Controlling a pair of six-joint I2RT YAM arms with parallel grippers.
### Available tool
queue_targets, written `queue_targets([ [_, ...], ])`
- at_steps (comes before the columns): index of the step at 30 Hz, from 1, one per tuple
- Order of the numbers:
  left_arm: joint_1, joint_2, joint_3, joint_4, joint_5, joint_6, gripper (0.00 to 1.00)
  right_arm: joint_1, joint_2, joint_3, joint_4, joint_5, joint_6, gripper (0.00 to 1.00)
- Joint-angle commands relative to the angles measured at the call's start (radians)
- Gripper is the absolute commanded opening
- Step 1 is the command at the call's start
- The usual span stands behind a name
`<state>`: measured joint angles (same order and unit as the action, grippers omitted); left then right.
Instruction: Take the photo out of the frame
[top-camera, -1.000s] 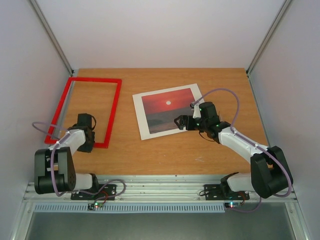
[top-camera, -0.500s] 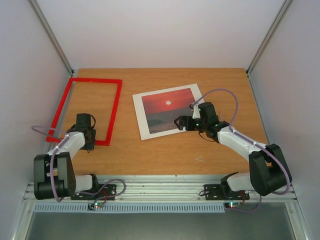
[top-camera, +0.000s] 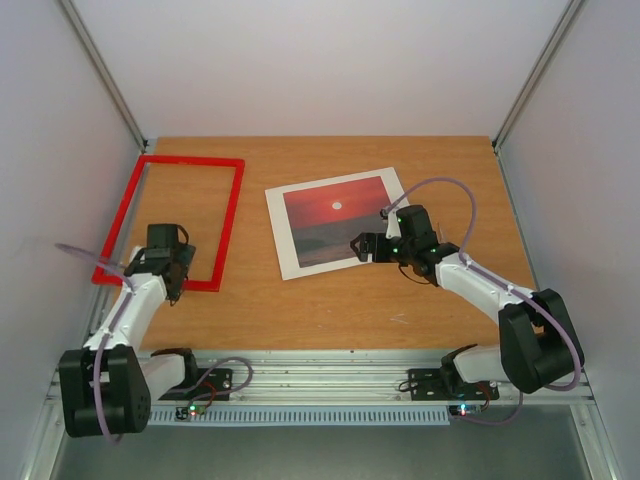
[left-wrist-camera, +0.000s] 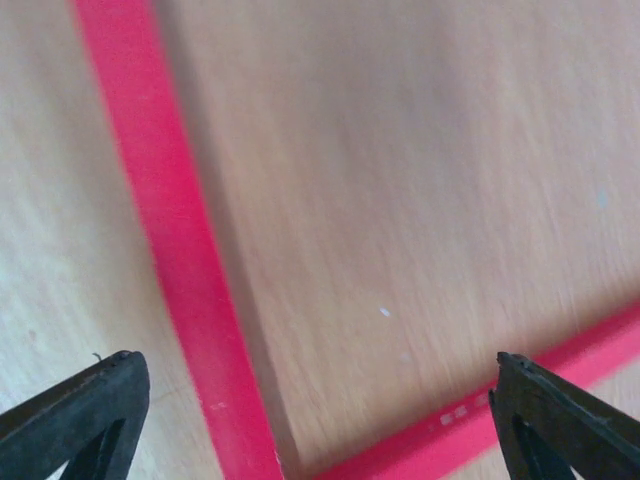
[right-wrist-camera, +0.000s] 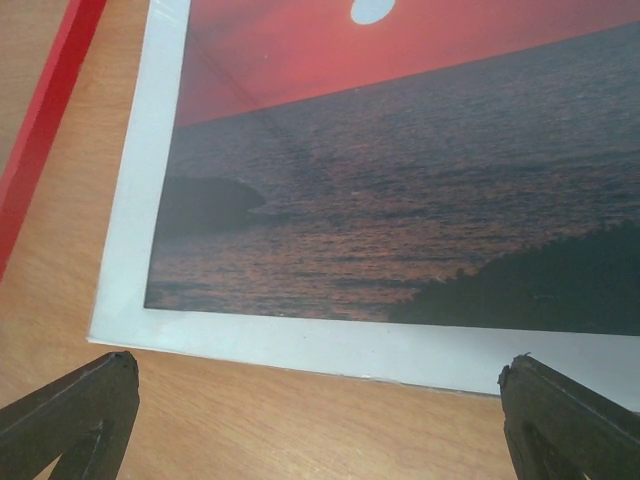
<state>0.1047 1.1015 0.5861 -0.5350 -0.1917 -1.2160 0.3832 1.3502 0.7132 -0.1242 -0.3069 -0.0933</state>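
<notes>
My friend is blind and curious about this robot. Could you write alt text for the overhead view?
A sunset photo lies flat on a wooden table, outside the red frame to its left. The left gripper hangs open over the frame's near end; the right gripper is open by the photo's near right corner.

Red frame (left-wrist-camera: 170, 250) corner, wooden table (left-wrist-camera: 420, 180), left pincer (left-wrist-camera: 312, 357) spread wide
</notes>
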Motion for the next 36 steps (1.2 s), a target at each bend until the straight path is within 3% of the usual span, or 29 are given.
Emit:
queue_targets([
  [1,-0.06,-0.01,0.101,-0.023,0.005,0.193,0.95,-0.008,-0.022,0.025,-0.043,0.07,-0.059,0.98],
  [5,-0.166,0.011,0.149,0.003,0.064,0.299,0.97,-0.035,-0.014,0.054,-0.08,0.105,-0.087,0.98],
  [12,-0.331,0.099,0.185,0.089,0.145,0.356,0.99,-0.143,0.099,0.181,-0.176,0.065,-0.107,0.99],
  [19,-0.497,0.309,0.318,0.1,0.171,0.425,0.99,-0.297,0.247,0.299,-0.196,-0.011,-0.078,0.99],
  [25,-0.563,0.512,0.456,0.064,0.229,0.492,0.99,-0.402,0.384,0.413,-0.265,-0.052,-0.09,0.98],
  [36,-0.589,0.704,0.541,0.069,0.288,0.512,0.99,-0.432,0.529,0.493,-0.343,-0.021,-0.128,0.99],
])
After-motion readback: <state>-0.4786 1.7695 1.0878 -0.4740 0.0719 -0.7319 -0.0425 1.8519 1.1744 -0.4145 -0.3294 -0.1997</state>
